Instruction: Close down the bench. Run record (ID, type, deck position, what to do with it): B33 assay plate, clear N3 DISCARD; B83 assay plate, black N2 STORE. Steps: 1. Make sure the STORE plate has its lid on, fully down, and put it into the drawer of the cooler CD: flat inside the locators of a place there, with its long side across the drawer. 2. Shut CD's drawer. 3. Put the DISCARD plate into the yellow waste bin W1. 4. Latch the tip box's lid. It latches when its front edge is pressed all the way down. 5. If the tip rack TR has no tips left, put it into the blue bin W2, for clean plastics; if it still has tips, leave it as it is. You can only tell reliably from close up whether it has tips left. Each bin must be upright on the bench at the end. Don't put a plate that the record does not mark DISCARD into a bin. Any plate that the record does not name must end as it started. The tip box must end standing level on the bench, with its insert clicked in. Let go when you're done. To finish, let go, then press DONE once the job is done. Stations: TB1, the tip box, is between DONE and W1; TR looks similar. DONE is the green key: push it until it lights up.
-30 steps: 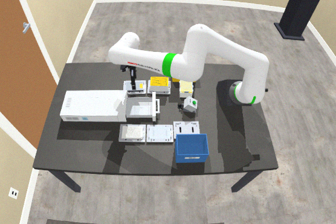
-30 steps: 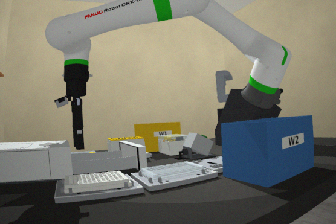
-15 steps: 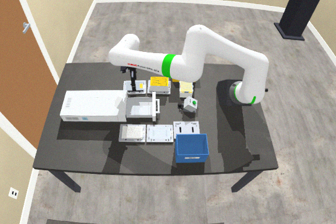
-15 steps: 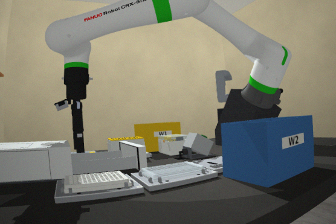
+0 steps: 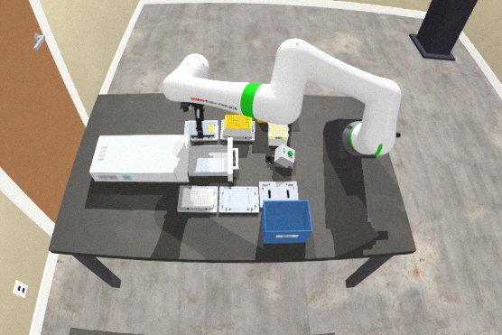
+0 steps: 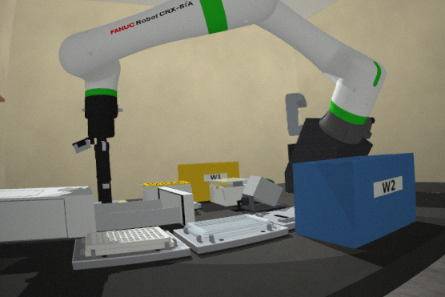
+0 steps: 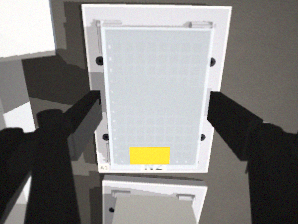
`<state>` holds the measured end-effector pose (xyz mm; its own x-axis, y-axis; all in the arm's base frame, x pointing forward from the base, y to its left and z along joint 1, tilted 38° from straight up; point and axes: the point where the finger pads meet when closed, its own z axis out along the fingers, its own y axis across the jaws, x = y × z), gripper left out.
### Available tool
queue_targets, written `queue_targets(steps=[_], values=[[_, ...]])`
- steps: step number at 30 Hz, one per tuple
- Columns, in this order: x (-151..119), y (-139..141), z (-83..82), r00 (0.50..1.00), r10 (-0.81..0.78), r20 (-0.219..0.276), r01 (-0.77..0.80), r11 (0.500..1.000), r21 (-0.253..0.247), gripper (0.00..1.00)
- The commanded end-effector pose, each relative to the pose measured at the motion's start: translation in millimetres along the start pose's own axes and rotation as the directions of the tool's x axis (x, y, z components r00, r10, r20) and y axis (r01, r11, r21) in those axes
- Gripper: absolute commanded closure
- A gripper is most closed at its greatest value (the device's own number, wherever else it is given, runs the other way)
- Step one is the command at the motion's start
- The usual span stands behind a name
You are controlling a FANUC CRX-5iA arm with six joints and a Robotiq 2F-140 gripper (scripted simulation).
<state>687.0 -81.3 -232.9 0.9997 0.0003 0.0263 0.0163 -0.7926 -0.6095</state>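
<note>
My gripper (image 5: 199,132) (image 6: 105,199) (image 7: 155,105) is open and low over the back-left nest (image 5: 189,125) (image 7: 220,30). Its two fingers straddle the long sides of a lidded grey plate (image 5: 209,128) (image 7: 156,85) with a yellow label that lies there. I cannot tell whether the fingers touch it. The cooler CD (image 5: 135,158) (image 6: 36,210) stands at the left with its drawer (image 5: 212,162) (image 6: 136,212) pulled out and empty. A white well plate (image 5: 197,197) (image 6: 128,238) and a clear lidded plate (image 5: 238,199) (image 6: 232,226) sit in the front nests.
A yellow-topped tip rack (image 5: 237,124) (image 6: 166,184) and the tip box (image 5: 277,134) (image 6: 226,192) stand right of the gripper. The green DONE key (image 5: 285,154) (image 6: 262,190), yellow bin W1 (image 6: 208,176) and blue bin W2 (image 5: 286,221) (image 6: 352,198) are further right. An empty nest (image 5: 278,190) lies behind W2.
</note>
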Motion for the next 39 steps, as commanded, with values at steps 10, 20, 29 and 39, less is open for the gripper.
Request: queue_targets(steps=[10, 20, 29, 39], values=[[0.7, 0.3, 1.1, 1.0, 0.0, -0.002, 0.0, 1.0, -0.001, 0.31], [0.7, 0.3, 0.5, 1.0, 0.0, -0.002, 0.0, 1.0, -0.001, 0.35], [0.7, 0.3, 0.0, 1.0, 0.0, -0.002, 0.0, 1.0, -0.001, 0.38], [0.7, 0.3, -0.7, 1.0, 0.0, -0.002, 0.0, 1.0, -0.001, 0.9]])
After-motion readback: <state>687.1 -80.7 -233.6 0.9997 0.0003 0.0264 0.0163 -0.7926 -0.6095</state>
